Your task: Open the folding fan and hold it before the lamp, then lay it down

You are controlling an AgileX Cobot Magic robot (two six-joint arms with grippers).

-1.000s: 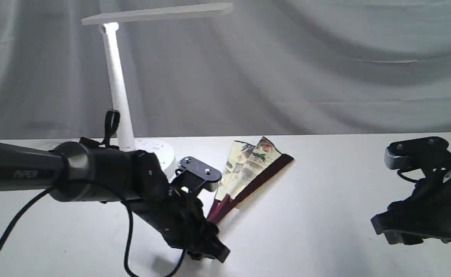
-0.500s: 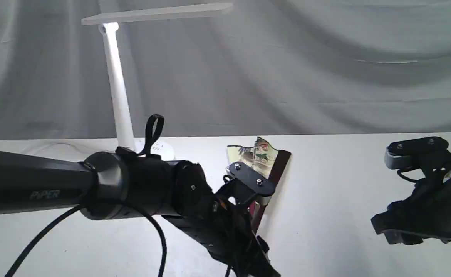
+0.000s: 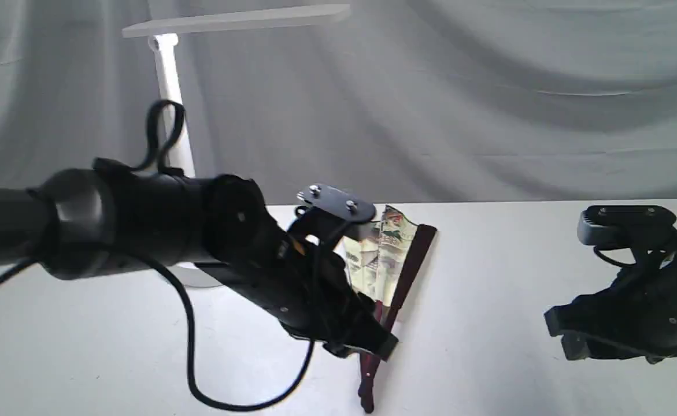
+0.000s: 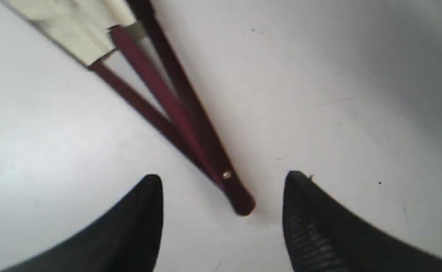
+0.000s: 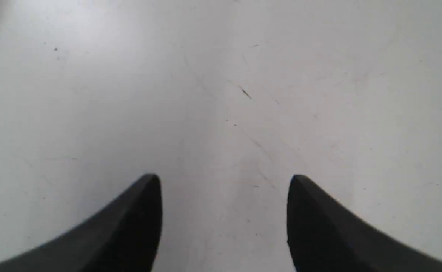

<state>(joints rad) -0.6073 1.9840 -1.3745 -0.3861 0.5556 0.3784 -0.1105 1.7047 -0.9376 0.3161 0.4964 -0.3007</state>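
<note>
The folding fan [image 3: 381,260] lies barely spread on the bench [image 3: 506,254] at centre frame, right of the lamp [image 3: 167,81]. Its pivot end sits between the tips of the released left end effector [image 4: 223,176]: best to lower squarely and clench just above the rivet. The right end effector [image 5: 224,176] is released too.

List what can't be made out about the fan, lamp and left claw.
folding fan: leaf partly behind the left arm, exterior view; cut off by the edge, left wrist view.
lamp: base mostly behind that arm, exterior view.
left claw: height above the fan's pivot unclear, left wrist view.
</note>
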